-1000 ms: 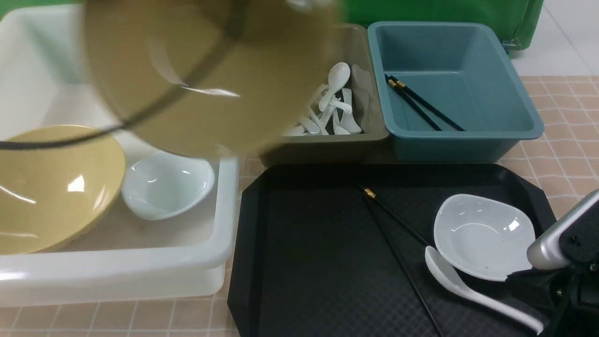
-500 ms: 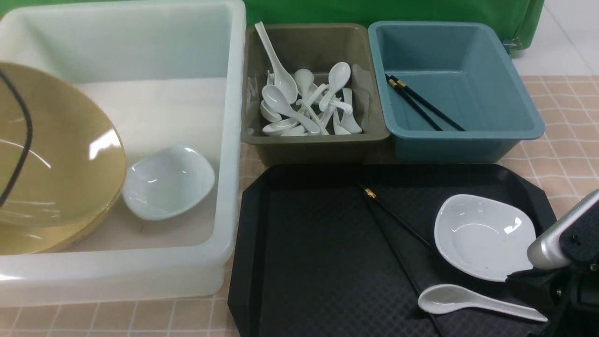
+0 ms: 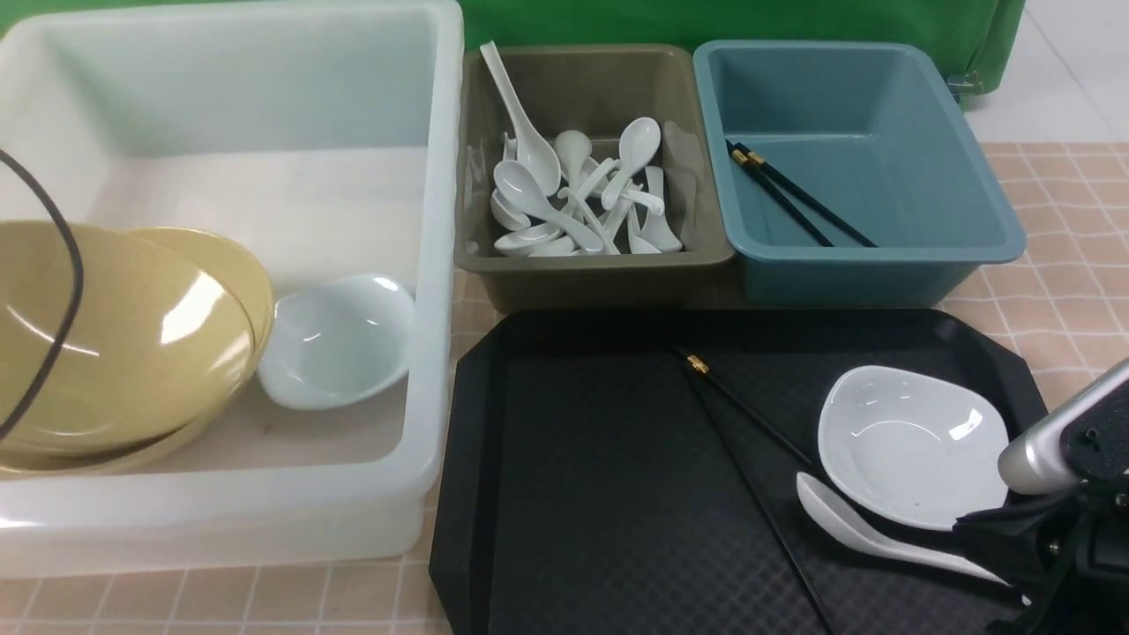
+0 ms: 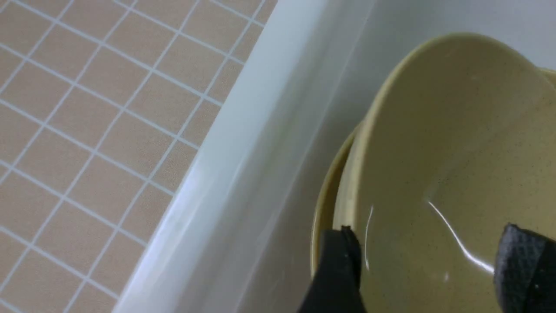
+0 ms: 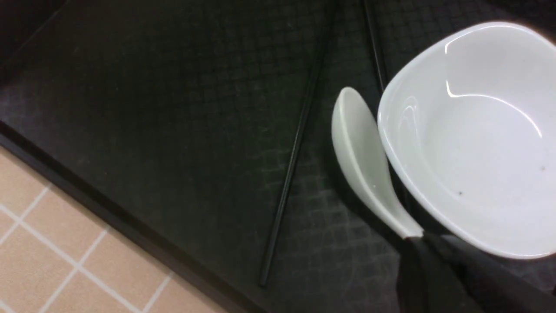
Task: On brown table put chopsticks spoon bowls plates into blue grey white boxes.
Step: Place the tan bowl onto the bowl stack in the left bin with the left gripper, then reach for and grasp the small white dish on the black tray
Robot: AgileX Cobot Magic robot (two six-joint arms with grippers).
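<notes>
My left gripper [image 4: 428, 234] is open over the upper of two stacked yellow bowls [image 3: 115, 344], one finger by its rim, one inside; the bowls sit in the white box [image 3: 432, 265] beside a small white bowl [image 3: 340, 339]. My right gripper [image 3: 1001, 564] is shut on the handle of a white spoon [image 3: 847, 520] on the black tray [image 3: 573, 485], next to a white bowl [image 3: 913, 445]. In the right wrist view the spoon [image 5: 360, 152] lies against that bowl [image 5: 478, 143]. Black chopsticks [image 3: 750, 414] lie on the tray.
The grey box [image 3: 600, 273] holds several white spoons. The blue box [image 3: 882, 265] holds a pair of chopsticks [image 3: 794, 198]. A black cable [image 3: 62, 309] hangs over the yellow bowls. The tiled brown table [image 3: 1076, 291] shows at the right.
The yellow bowl came down to the left into the white box onto the other yellow bowl, nudging the small white bowl right. The spoon swung flat, then back against the white bowl.
</notes>
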